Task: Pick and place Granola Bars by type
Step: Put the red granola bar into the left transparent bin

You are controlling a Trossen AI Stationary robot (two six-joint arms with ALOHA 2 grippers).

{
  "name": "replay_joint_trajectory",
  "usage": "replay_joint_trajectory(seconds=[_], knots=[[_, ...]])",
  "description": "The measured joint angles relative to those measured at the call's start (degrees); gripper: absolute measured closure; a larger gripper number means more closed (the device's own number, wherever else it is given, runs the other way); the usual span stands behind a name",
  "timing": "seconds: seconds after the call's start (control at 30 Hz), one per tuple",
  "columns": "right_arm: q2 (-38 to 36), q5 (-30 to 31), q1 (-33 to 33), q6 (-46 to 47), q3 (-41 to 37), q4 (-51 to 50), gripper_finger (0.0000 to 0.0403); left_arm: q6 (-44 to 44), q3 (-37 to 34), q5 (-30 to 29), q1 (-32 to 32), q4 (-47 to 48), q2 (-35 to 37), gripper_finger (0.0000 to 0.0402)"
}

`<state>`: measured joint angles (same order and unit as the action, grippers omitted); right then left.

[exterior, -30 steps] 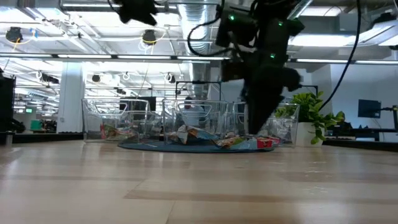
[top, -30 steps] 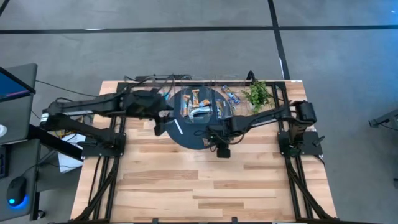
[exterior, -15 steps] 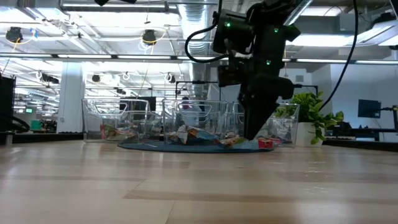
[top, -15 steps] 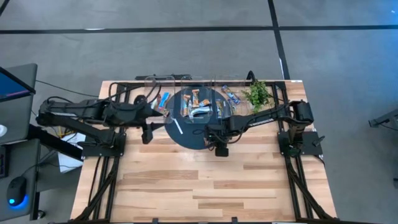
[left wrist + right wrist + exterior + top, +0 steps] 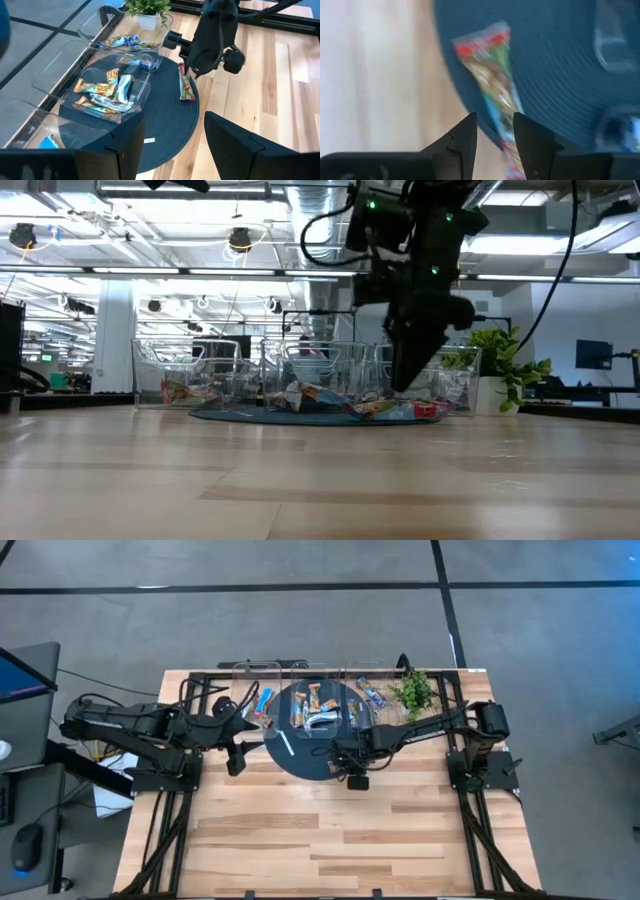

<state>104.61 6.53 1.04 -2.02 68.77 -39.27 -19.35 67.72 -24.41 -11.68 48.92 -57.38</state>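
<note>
One granola bar (image 5: 490, 75) with red ends lies flat on the near right edge of the dark blue round mat (image 5: 300, 758), also seen in the left wrist view (image 5: 187, 89). My right gripper (image 5: 494, 125) hovers right over it, pointing down, open by a narrow gap, with its fingers on either side of the bar's end; whether they touch it does not show. Three clear bins along the far edge hold other bars: orange ones (image 5: 315, 705), blue-white ones (image 5: 372, 692), and one blue-white bar (image 5: 262, 700). My left gripper (image 5: 172, 145) is open, empty, and left of the mat (image 5: 243, 735).
A small green plant (image 5: 413, 692) stands at the far right corner, beside the right bin. A thin white stick (image 5: 286, 745) lies on the mat's left part. The wide near half of the wooden table (image 5: 320, 840) holds nothing. The arms' bases and cables flank the mat.
My left arm has drawn back from over the left bin toward the table's left edge, and its open gripper now hangs well above the table beside the mat. A blue-white bar shows in the left bin where the arm stood. My right gripper has stayed over the bar on the mat's edge.
</note>
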Motion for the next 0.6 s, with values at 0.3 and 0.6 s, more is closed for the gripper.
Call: replay_joint_trajectory(seconds=[0.3,0.6], knots=[[0.7,-2.5,-3.1,-4.1,-0.1,-0.3,0.0283,-0.1,0.0,-0.3,0.0,1.7,0.0,0.0203],[0.7,-6.7,-1.9,-4.5,-0.1,1.2,0.0283,-0.9,0.0,-0.3,0.0,2.7,0.0,0.0203]])
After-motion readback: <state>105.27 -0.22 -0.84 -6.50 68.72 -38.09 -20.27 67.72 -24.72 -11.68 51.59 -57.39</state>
